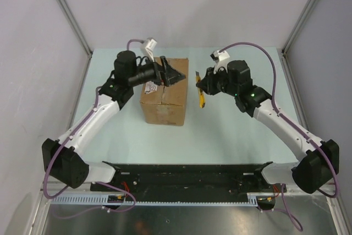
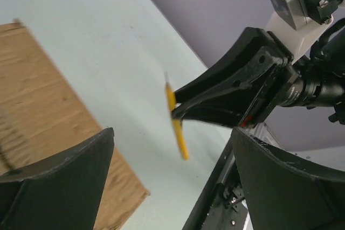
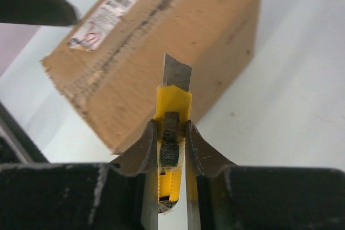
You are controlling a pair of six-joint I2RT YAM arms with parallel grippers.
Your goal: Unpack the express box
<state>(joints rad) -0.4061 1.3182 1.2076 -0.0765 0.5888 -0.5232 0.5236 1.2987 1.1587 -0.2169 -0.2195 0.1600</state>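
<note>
Yellow utility knife is clamped between the fingers of the right end effector, blade extended forward. Just ahead of the blade, the express box is seen resting on the tabletop, flaps closed, white label on top. Beyond, the left end effector is held spread wide, the box top beneath it.

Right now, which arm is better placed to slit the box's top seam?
Right: the right gripper grips the yellow knife, blade out, beside the express box; the left gripper is open and empty above it.
</note>
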